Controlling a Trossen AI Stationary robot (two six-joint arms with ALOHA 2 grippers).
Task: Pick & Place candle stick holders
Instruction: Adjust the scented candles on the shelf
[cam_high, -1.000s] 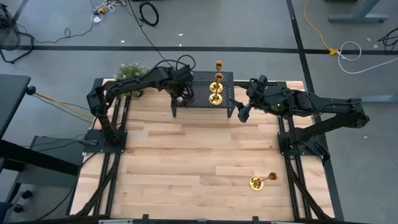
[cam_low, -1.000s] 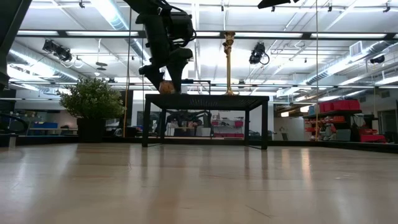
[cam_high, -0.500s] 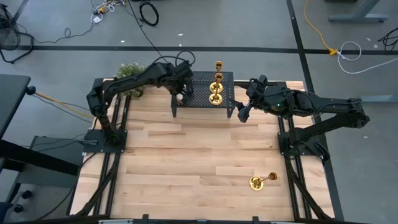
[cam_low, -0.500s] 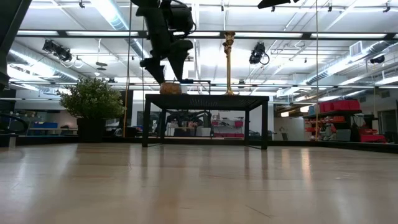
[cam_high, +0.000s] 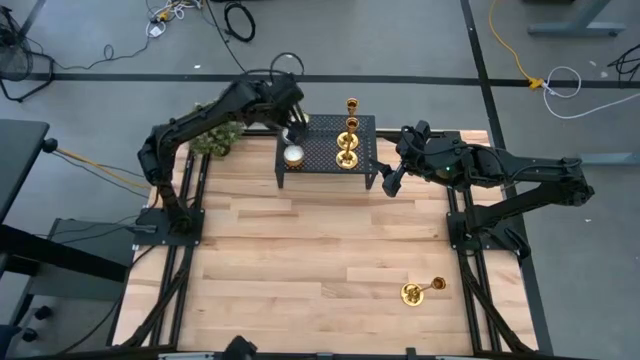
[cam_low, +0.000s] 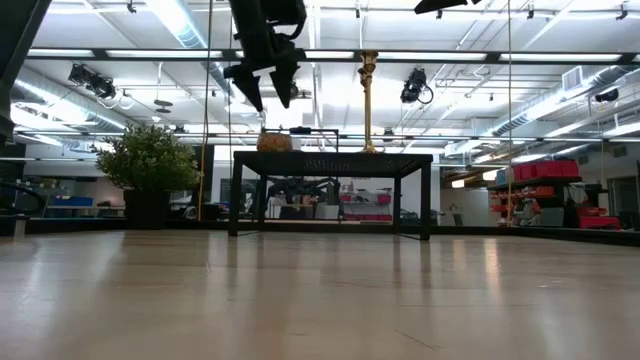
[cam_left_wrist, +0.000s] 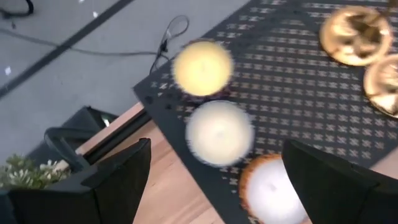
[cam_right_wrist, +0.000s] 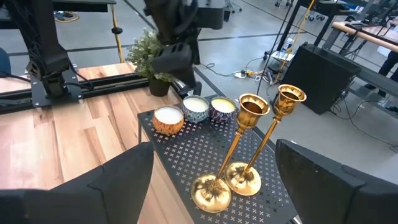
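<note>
Two gold candle stick holders (cam_right_wrist: 252, 107) (cam_right_wrist: 290, 96) stand upright on their round bases on the right part of a small black perforated stand (cam_high: 320, 150) at the table's far middle. A third (cam_high: 420, 291) stands upright on the wood at the near right. My left gripper (cam_low: 264, 97) hangs open above the stand's left end, over three jar candles (cam_left_wrist: 219, 132), with nothing between its fingers. My right gripper (cam_high: 388, 183) waits open just right of the stand, clear of the holders.
The candles sit in a row on the stand's left part; the nearest has an orange jar (cam_right_wrist: 168, 119). A potted plant (cam_high: 212, 128) stands at the far left corner. The arm frames run along both sides, with bare wood (cam_high: 300, 260) between them.
My left gripper has risen from the orange-jar candle at the stand's left end and drawn toward the table's far edge, tipping more level. The candle stays on the stand and now shows fully from above.
</note>
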